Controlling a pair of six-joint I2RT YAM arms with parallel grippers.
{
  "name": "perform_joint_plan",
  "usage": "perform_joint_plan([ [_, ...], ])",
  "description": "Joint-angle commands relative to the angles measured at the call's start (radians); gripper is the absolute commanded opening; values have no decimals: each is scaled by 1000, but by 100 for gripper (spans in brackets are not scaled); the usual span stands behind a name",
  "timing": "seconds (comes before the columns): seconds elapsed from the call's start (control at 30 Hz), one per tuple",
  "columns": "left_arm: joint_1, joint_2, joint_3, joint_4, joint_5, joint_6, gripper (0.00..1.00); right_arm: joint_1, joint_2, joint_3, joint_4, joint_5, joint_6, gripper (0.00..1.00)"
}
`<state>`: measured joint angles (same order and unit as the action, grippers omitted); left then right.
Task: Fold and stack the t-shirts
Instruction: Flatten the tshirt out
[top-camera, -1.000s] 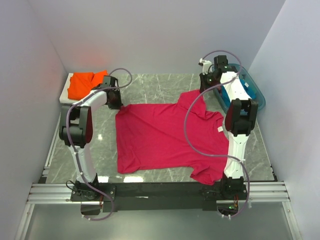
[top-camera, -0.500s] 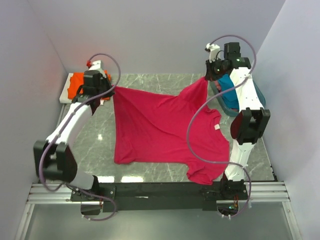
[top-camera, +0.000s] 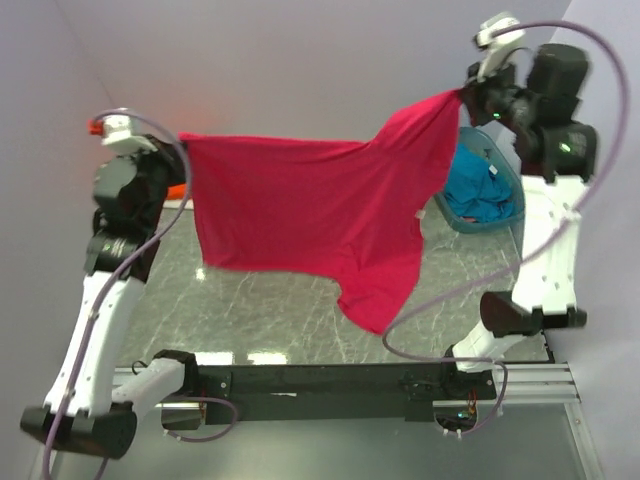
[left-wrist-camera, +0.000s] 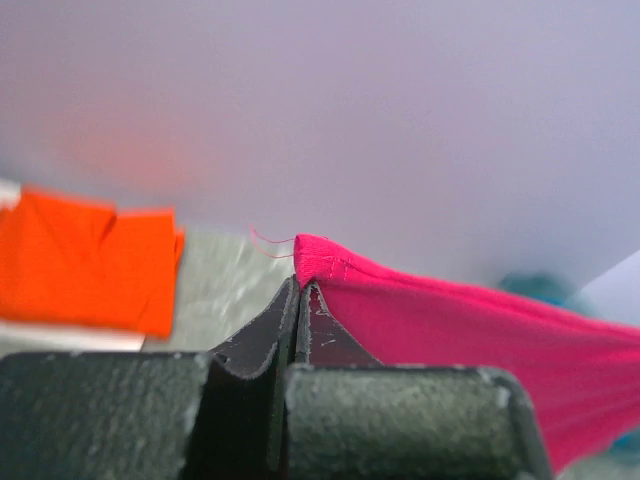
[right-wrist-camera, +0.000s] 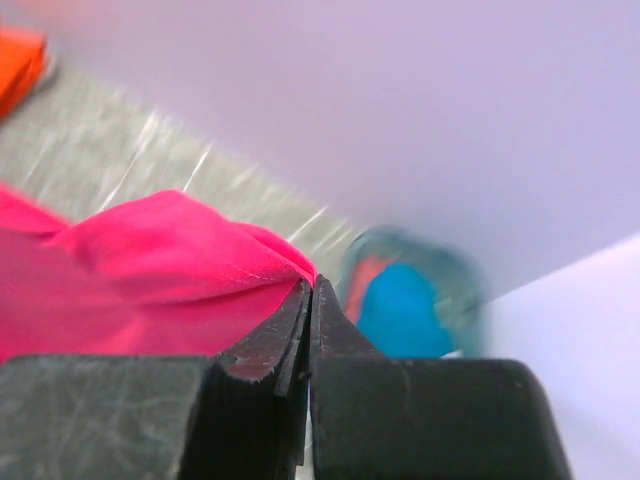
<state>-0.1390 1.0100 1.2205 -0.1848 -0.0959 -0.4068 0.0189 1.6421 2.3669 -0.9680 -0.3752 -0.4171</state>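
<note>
The magenta-red t-shirt (top-camera: 320, 215) hangs stretched in the air between both grippers, high above the table. My left gripper (top-camera: 180, 140) is shut on its left corner, which also shows in the left wrist view (left-wrist-camera: 320, 258). My right gripper (top-camera: 466, 95) is shut on its right corner, which also shows in the right wrist view (right-wrist-camera: 250, 262). The shirt's lower part droops to a point right of centre. The orange t-shirt (left-wrist-camera: 85, 258) lies folded at the table's far left, mostly hidden by my left arm in the top view. The teal-blue t-shirt (top-camera: 482, 192) lies in the basket.
A translucent teal plastic basket (top-camera: 512, 190) stands at the table's far right, under my right arm. The grey marble table (top-camera: 250, 310) lies below the hanging shirt. Walls close in at the back and both sides.
Both arms have risen sharply, lifting the magenta-red shirt off the table. It went from lying flat, to partly raised, to hanging fully in the air.
</note>
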Motion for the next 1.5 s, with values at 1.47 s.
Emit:
perform_joint_plan([
  [1.47,4,430,-252,306,-54,-17,0,4,-87,-1065,841,-99,-74,0],
])
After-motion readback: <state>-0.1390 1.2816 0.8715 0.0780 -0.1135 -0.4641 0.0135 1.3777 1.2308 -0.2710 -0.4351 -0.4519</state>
